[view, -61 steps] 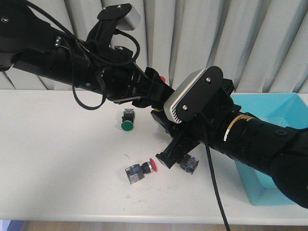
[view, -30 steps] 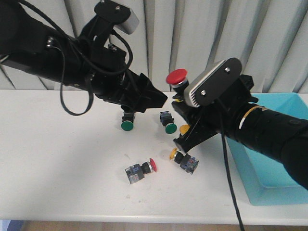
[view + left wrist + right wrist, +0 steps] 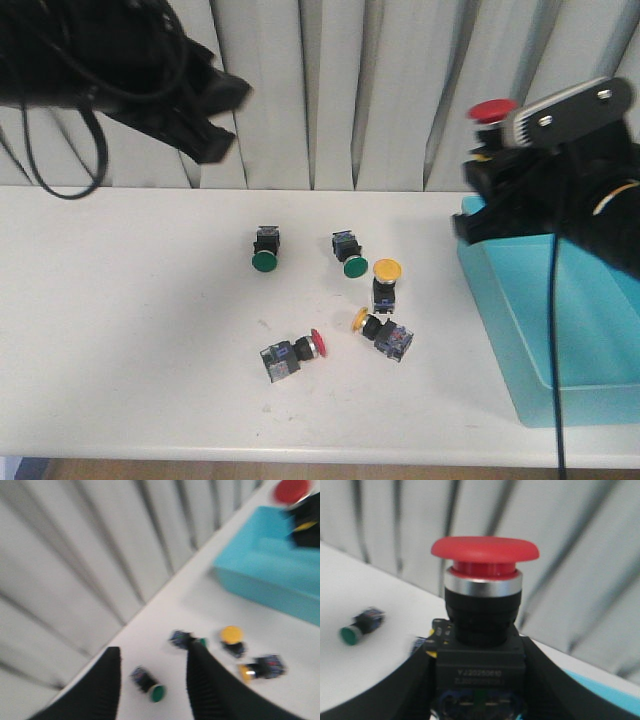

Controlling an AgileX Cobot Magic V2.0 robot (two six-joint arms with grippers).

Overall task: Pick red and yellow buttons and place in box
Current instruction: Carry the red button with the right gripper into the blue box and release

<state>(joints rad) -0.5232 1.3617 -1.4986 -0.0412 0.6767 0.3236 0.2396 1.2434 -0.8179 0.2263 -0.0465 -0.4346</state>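
Nearest the counter's front edge, about midway along it, a red button (image 3: 292,353) lies on its side, its small red cap turned toward the right edge. Just beyond it and toward the right edge, a yellow button (image 3: 382,332) also lies on its side; a second yellow button (image 3: 386,281) close behind it points its domed cap upward. These are hard moulded parts: a smooth round cap on a blocky black-and-blue body. They are judged light, rigid and not fragile. The cap is rounded and likely slippery, so the flat sides of the body are the better place to grip.

Farther back, two green-capped switches (image 3: 264,247) (image 3: 350,253) lie apart from each other; they are not task items.

The box (image 3: 520,330), a smooth turquoise plastic bin with plain walls, occupies the right end of the counter, from the front edge toward the back.

The right gripper (image 3: 479,680) is closed on the black body of a larger red mushroom-cap button (image 3: 484,580) with a metal collar, held upright above the box's far left corner.

The left gripper (image 3: 150,680) is raised above the counter's back left area, fingers parted and holding nothing.
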